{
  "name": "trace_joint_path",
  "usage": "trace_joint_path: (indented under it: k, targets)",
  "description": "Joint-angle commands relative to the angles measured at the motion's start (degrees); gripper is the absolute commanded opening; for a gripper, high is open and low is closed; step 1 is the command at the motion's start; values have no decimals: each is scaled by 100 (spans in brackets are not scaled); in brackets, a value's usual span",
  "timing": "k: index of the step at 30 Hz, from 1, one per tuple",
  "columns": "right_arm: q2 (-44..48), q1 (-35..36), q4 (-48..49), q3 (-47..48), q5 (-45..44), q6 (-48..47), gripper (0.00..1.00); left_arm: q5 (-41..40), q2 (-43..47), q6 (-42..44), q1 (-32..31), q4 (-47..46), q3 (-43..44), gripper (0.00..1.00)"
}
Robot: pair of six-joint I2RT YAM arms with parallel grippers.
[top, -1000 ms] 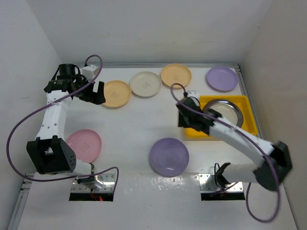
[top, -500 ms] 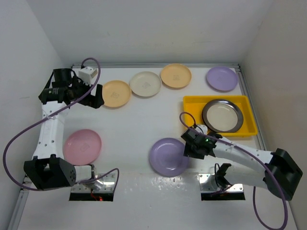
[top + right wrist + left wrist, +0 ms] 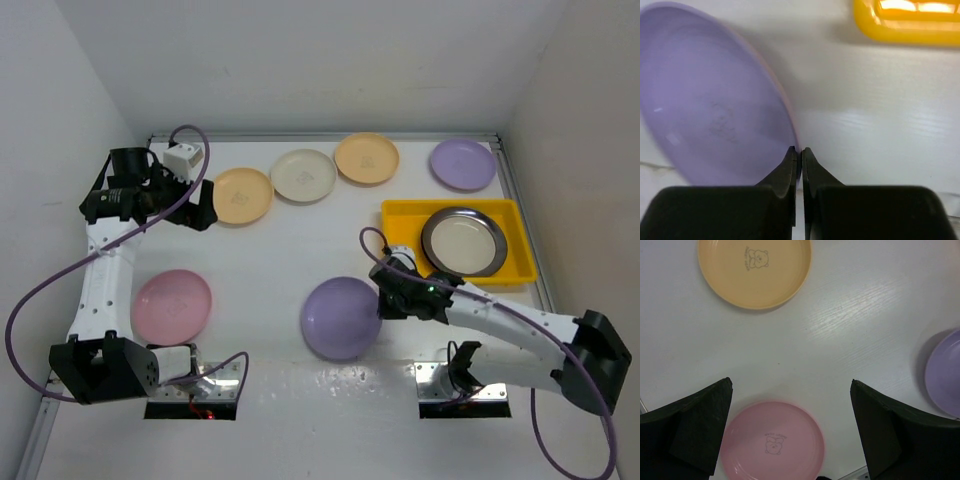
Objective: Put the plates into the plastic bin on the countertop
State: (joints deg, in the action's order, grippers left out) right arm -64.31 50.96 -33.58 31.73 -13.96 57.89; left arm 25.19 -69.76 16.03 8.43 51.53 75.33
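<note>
Lilac plate (image 3: 340,318) shifted left and tipped up on edge since half a second ago; right gripper (image 3: 800,150) pinched shut on its rim.
Plate body spreads left of the jaws; bin (image 3: 402,225) ahead and right of them, grey-rimmed plate (image 3: 464,241) inside. Likely light, stiff, slick; the thin rim is the only hold and may pivot. Left gripper (image 3: 791,384) jaws wide apart, pink plate (image 3: 772,442) beneath.

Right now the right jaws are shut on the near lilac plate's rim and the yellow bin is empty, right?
Not empty: the top external view shows a grey-rimmed plate in the yellow bin. The right jaws are shut on the rim of the near lilac plate.
</note>
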Motion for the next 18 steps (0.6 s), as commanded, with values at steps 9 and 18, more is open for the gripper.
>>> trace_joint_path:
  k: [9, 18]
  targets:
    - [920, -2833, -869, 1987, -1022, -1209, 0, -49, -100, 66, 80, -161, 61, 100]
    - [-80, -6711, 35, 1222, 707, -2053, 0, -102, -494, 67, 80, -328, 166, 100]
